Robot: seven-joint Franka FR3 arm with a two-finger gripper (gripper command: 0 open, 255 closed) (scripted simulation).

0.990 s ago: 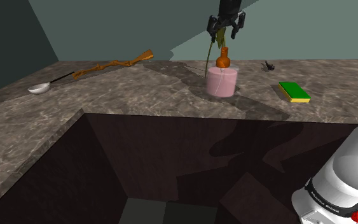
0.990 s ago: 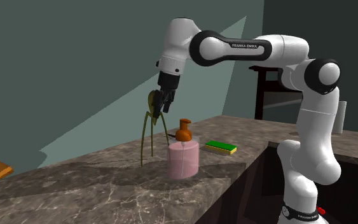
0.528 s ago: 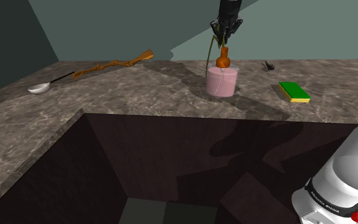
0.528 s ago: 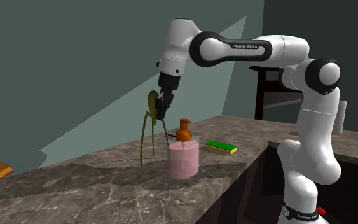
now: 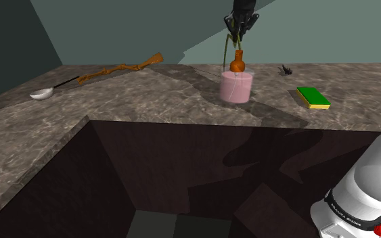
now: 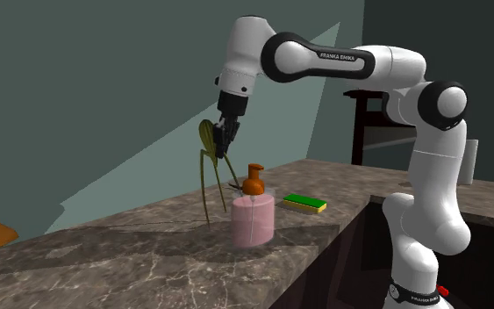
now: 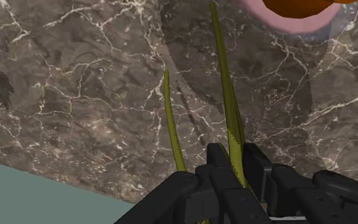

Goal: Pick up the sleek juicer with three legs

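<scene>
Claw [image 6: 226, 140] is narrow, clamped on the juicer [image 6: 206, 137], which is olive-green with a teardrop body and three thin legs. The grip is up at the body. In the wrist view the fingers [image 7: 217, 158] pinch a green leg from both sides, with no gap seen.

The juicer hangs right under the claw, long axis tilted, legs pointing down at the dark marbled surface [image 6: 131, 256]. It is at the far side of the surface, near the grey-green wall. In the shoulder view it is just behind the pink soap dispenser [image 6: 253, 219] with the orange pump.

The leg tips look at or just above the surface; I cannot tell for sure that they are clear. In the wrist view the leg shadows lie apart from the legs, so it is probably slightly off.

Key relation: the juicer is in the claw and below it, so the move should be straight up. The dispenser stands close beside the legs, so sideways drift could clip the pump. With thin legs and a high pinch it may swing or slip.

Other items:
- Green sponge [image 5: 312, 97], well apart toward the shoulder view's right.
- Ladle [image 5: 42, 93] with a branch-like handle, far toward its left.
- Dark sink recess [image 5: 182, 182], nearer the stand.

Stage: the grasp is made and the lift is what's left.
</scene>
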